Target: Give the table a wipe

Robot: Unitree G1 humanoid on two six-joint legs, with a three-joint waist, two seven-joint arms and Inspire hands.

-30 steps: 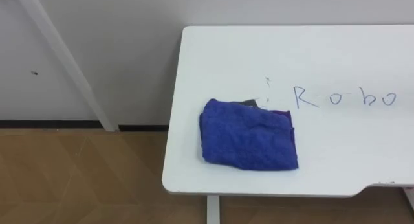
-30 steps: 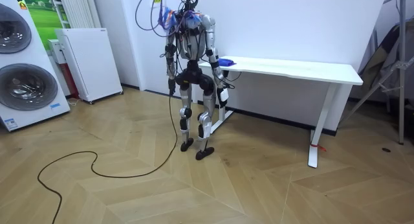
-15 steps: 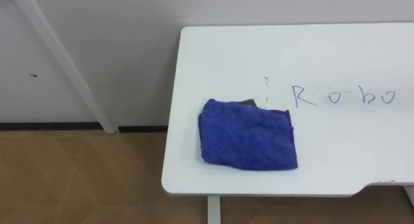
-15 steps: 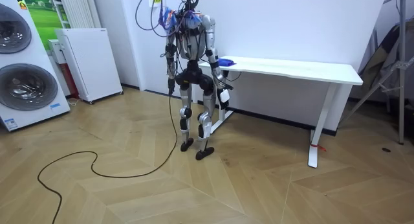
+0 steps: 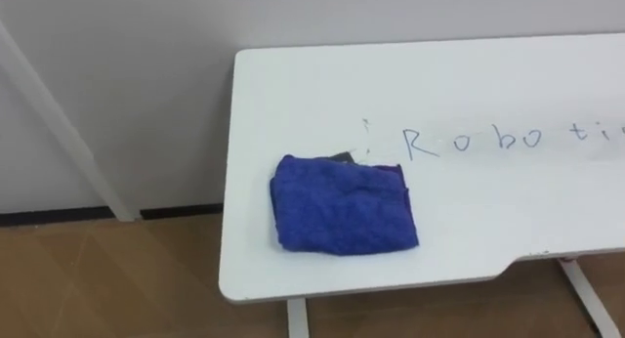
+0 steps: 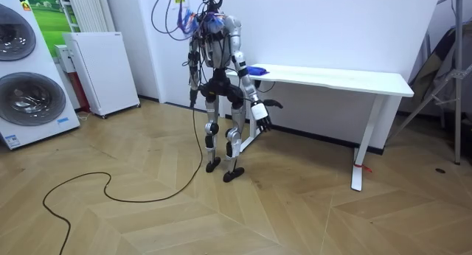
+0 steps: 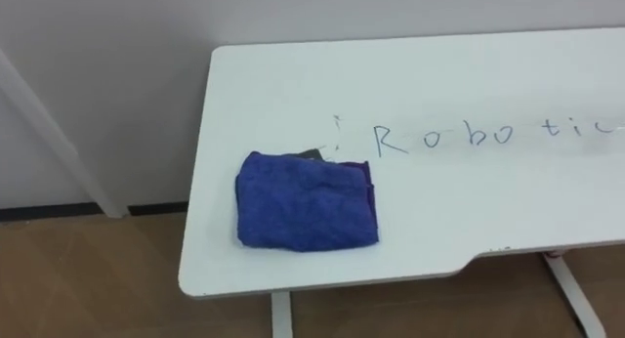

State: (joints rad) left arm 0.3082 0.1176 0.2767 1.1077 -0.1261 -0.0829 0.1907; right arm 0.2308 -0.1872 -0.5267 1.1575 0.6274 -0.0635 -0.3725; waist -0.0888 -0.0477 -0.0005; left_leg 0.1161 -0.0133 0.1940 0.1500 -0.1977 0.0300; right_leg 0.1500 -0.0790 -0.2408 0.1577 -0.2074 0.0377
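Observation:
A folded blue cloth (image 5: 344, 206) lies near the front left corner of the white table (image 5: 469, 74). A small dark edge (image 5: 339, 156) peeks out from under its far side. Blue marker letters (image 5: 508, 138) run across the tabletop to the right of the cloth. In the room view I stand at the table's left end, facing the wall, with the cloth (image 6: 256, 69) at about waist height beside me. My right hand (image 6: 262, 115) is lifted forward below the table edge, fingers spread, holding nothing. My left hand (image 6: 194, 100) hangs at my side.
A white trim strip is fixed to the wall left of the table. The table's front edge has a cut-out (image 5: 566, 255) at the right. Two washing machines (image 6: 29, 71) and a white cabinet (image 6: 99, 71) stand at the room view's left, with a tripod (image 6: 442, 78) at its right.
The eye view has swung right, so the cloth and table sit further left and more letters show. In the room view my right hand has risen forward from my side.

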